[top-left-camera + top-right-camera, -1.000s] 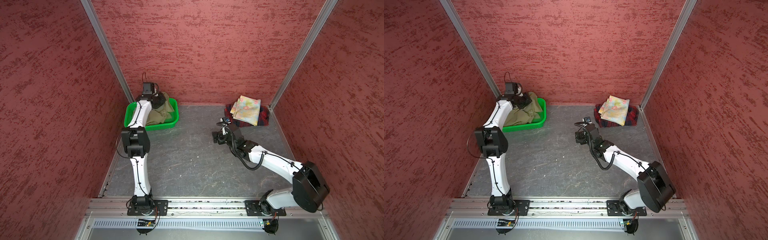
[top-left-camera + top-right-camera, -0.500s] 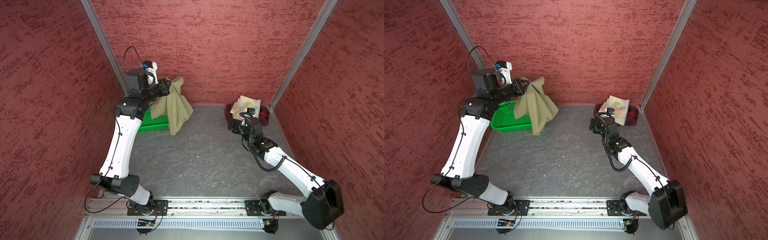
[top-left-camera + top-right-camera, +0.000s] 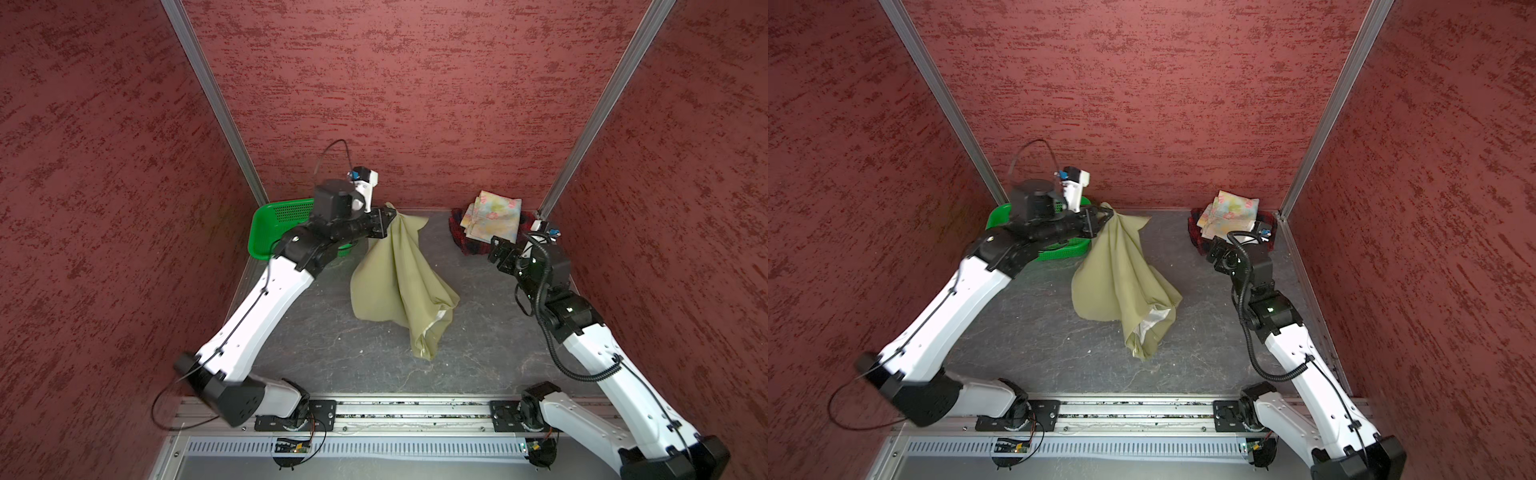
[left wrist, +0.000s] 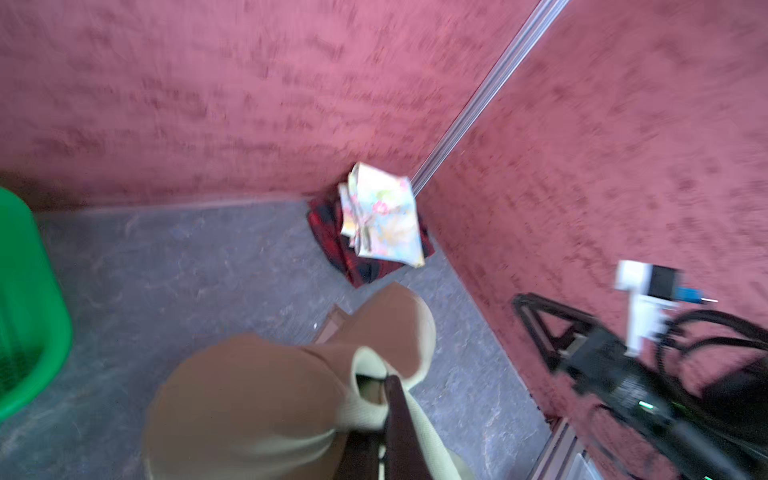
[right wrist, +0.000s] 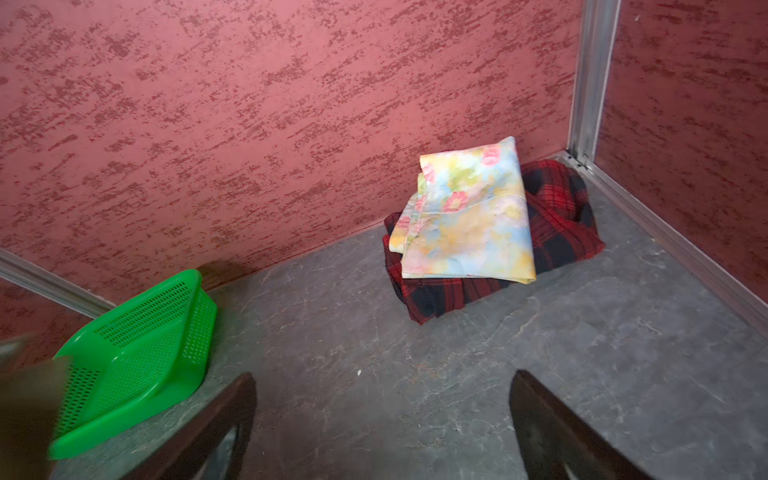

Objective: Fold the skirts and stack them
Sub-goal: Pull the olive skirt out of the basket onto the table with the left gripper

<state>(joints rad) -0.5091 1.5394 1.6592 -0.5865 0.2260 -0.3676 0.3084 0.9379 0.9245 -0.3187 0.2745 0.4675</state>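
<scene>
In both top views the left arm covers much of the green basket [image 3: 270, 224]; only its far rim and a strip of mesh show, so its contents cannot be judged there. The left gripper [image 3: 384, 216] is closed tight on the top corner of the olive skirt [image 3: 399, 286], which hangs in a bunched drape over the middle of the table [image 3: 324, 332]. Whether its lower tip touches the table cannot be told. The right arm hides the near edge of the plaid skirt [image 3: 469, 245], which lies in the far right corner with the folded flowered skirt [image 3: 494, 218] on top. The right gripper [image 3: 496, 249] hangs well above the table, short of that pile.

The left wrist view is blurred. The olive skirt [image 4: 249, 399] fills the foreground and hides most of the fingers [image 4: 399, 428]. The basket [image 4: 25, 299] is cut off at the edge.

In the right wrist view the right gripper [image 5: 382, 378] is spread wide and holds nothing. The basket [image 5: 137, 353] shows bare mesh inside. A brown blur in one corner is hard to make out.
</scene>
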